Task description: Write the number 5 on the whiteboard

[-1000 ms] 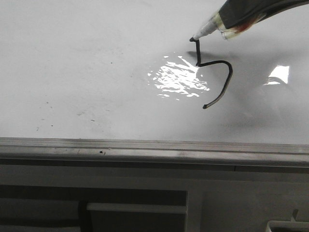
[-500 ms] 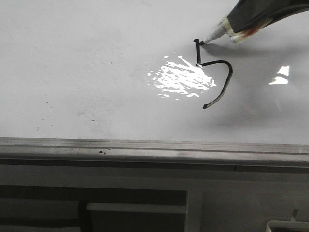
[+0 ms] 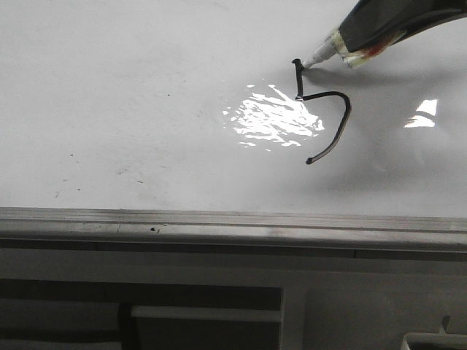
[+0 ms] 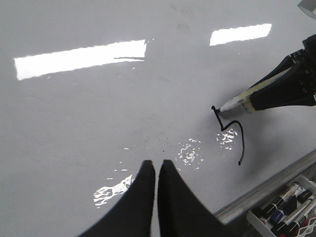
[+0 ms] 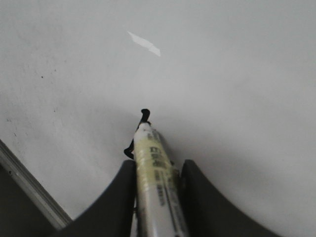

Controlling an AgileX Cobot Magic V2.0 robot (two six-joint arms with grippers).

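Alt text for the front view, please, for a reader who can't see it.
A marker held from the upper right touches its tip to the top of an unfinished black 5 on a glossy whiteboard: short vertical stroke and curved belly are drawn, the top bar barely begun. Glare sits left of the digit.

Tray [image 4: 307, 183] of spare markers [image 4: 285, 207] just beyond board's rail edge, several lying side by side, dark caps. Grey cabinet panel [image 3: 219, 306] below rail.

Black number 5 [image 3: 326, 117] on glossy white whiteboard [image 3: 146, 95] with grey rail.
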